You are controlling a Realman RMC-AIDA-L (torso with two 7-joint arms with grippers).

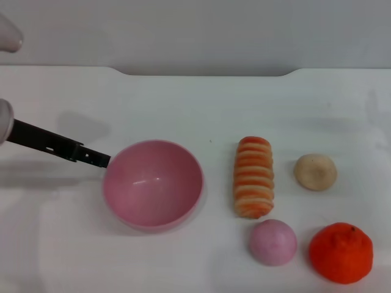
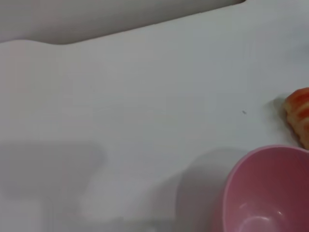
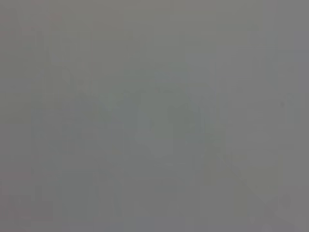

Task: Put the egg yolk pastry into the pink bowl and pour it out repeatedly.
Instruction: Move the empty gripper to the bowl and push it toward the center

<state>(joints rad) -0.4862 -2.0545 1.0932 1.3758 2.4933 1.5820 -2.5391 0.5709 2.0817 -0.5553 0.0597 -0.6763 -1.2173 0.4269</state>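
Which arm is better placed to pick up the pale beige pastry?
Right, probably: the pale beige egg yolk pastry lies on the robot's right, while the left gripper is at the glossy pink bowl.

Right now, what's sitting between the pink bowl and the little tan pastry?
In the head view, the long orange-striped bread roll lies on the table between the pink bowl and the egg yolk pastry, touching neither.

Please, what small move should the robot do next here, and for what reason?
Probably the right arm, not seen in the head view, should come toward the egg yolk pastry. It lies on the table right of the striped bread roll, not yet in the pink bowl, which is empty. The left hand already reaches the bowl's rim.
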